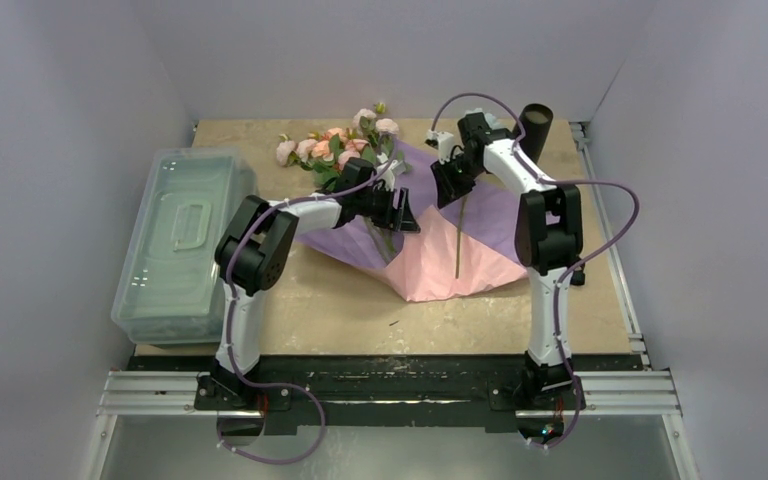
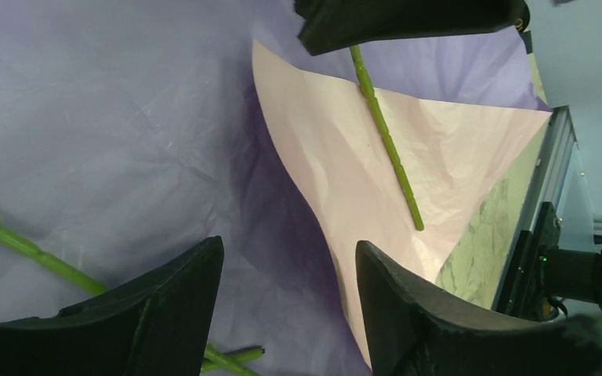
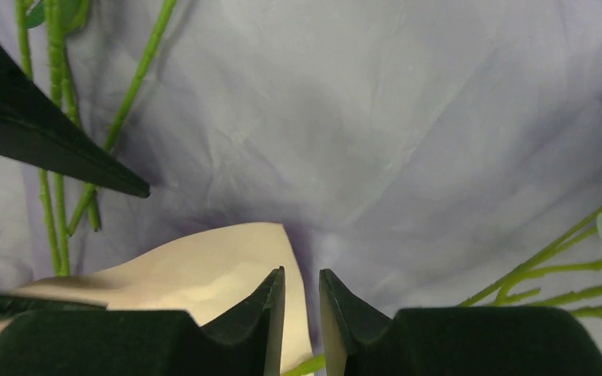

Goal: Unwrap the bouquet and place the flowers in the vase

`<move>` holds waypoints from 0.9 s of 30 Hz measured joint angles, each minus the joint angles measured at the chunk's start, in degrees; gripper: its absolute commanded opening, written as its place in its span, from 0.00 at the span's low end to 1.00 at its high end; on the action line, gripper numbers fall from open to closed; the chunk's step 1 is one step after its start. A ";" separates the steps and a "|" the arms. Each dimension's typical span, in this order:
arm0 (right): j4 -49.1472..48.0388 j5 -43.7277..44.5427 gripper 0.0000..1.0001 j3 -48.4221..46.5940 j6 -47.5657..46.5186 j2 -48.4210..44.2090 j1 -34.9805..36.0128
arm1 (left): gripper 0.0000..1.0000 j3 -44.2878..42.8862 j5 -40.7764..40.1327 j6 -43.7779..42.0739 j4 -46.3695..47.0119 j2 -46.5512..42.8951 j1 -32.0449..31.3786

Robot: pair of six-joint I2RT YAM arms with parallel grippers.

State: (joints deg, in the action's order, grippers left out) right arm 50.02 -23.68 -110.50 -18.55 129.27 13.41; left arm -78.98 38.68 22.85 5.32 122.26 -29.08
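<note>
ok, wrap's open: lilac-pink paper (image 1: 500,215) lies spread on the worktop (image 1: 360,320), flowers (image 1: 335,145) lying at its far-left edge. left pincer (image 2: 290,258) hovers over the paper, jaws well apart, nothing in them. right pincer (image 3: 302,274) slightly open above one green stem (image 2: 392,153). black vase (image 1: 535,125) upright at the far-right corner.
</note>
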 measured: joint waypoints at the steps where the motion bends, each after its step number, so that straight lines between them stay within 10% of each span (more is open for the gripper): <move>1: 0.37 0.00 0.26 0.11 0.13 -0.46 -0.07 | 0.52 -0.20 -0.50 -0.15 -0.46 0.04 0.04; 18: 1.88 6.75 0.26 0.85 -0.37 1.88 -4.13 | 0.02 -1.29 -0.46 -4.79 -1.57 0.96 0.04; 27: 1.88 7.28 0.26 -0.92 -0.11 3.85 -4.02 | 0.00 0.13 5.42 -11.74 -1.84 -1.92 -0.96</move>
State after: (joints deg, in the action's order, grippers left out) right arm 51.90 -16.40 -111.42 -18.65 133.12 9.39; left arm -78.85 44.10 11.11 3.49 120.33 -30.04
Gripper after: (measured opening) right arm 0.263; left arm 0.003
